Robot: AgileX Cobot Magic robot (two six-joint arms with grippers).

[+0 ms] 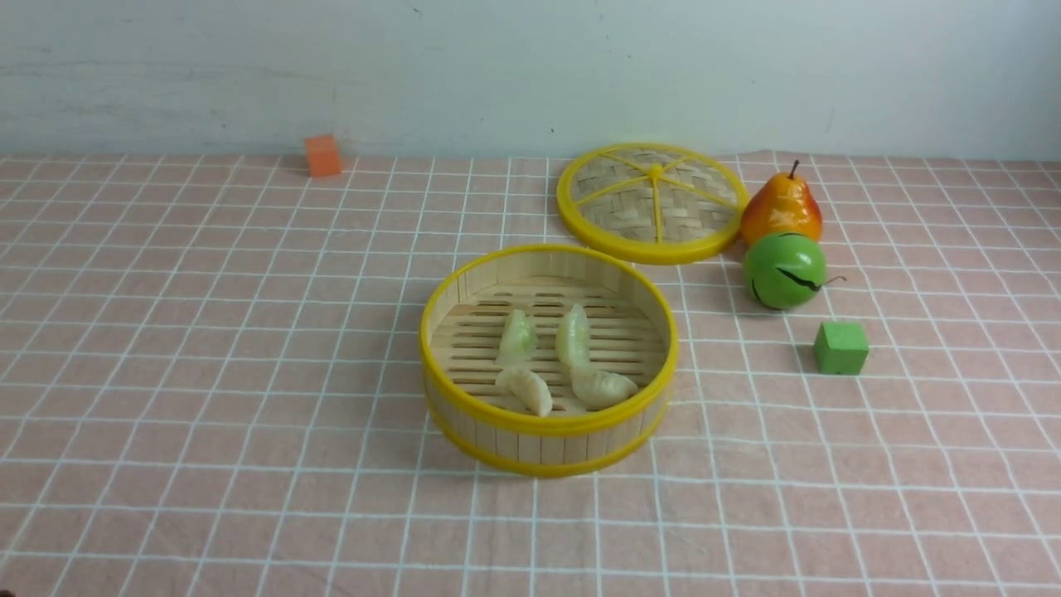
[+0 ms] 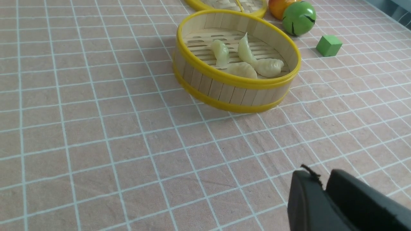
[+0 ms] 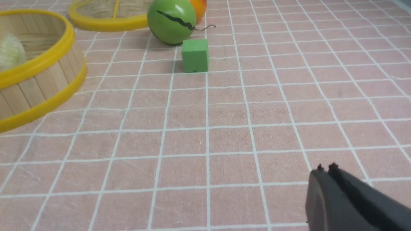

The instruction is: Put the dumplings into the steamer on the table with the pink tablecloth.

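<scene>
I see my left jaws slightly apart and empty over the near table. All four dumplings lie inside the steamer at centre, with the lid flat beyond it to the right. My right jaws are pressed together, empty.

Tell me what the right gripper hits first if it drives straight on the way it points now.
Most likely the bare pink grid-lined tablecloth just ahead of the right gripper; nothing stands between. The green cube sits farther off and aside, though depth is unclear.
</scene>
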